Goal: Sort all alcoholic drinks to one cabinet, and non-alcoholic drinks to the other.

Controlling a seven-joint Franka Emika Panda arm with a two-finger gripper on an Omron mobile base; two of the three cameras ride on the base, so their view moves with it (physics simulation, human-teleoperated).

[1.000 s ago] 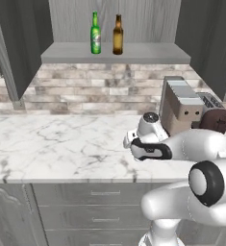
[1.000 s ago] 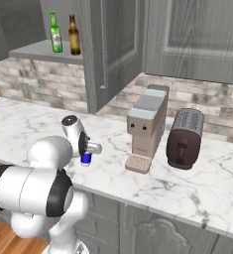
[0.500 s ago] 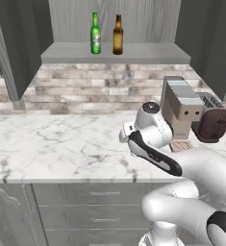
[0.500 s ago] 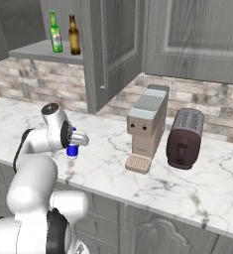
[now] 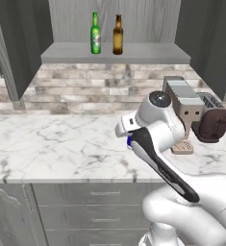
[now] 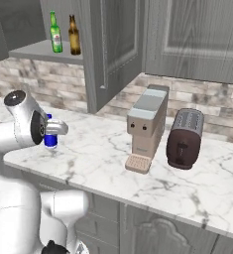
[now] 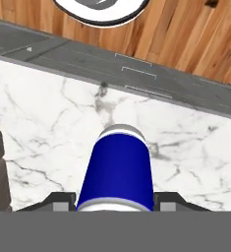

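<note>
Gripper: the two-finger gripper point(image 7: 116, 206) is closing narrowly on the blue can with silver-white rims point(image 7: 118, 174), one dark finger sitting on each side of it at the bottom centre of the hand view.
Held can: it is showing as a blue patch point(image 6: 50, 139) at the wrist, at the left of the right base view, above the white marble counter point(image 6: 103, 149).
Alcoholic drinks: the slim green glass bottle point(image 5: 95, 33) and the amber-brown glass bottle point(image 5: 118, 34) are standing just beside each other on the open cabinet shelf point(image 5: 109, 54), top centre of the left base view.
Risk, slipping: the can is smooth and round, so it may be sliding out during a wide swing.
Risk, wrong place: this shelf is already holding the alcohol, so putting the can there would be mixing the sorts.
Risk, collision: the beige coffee machine point(image 6: 146, 126) and dark brown toaster point(image 6: 185, 139) are standing near.
</note>
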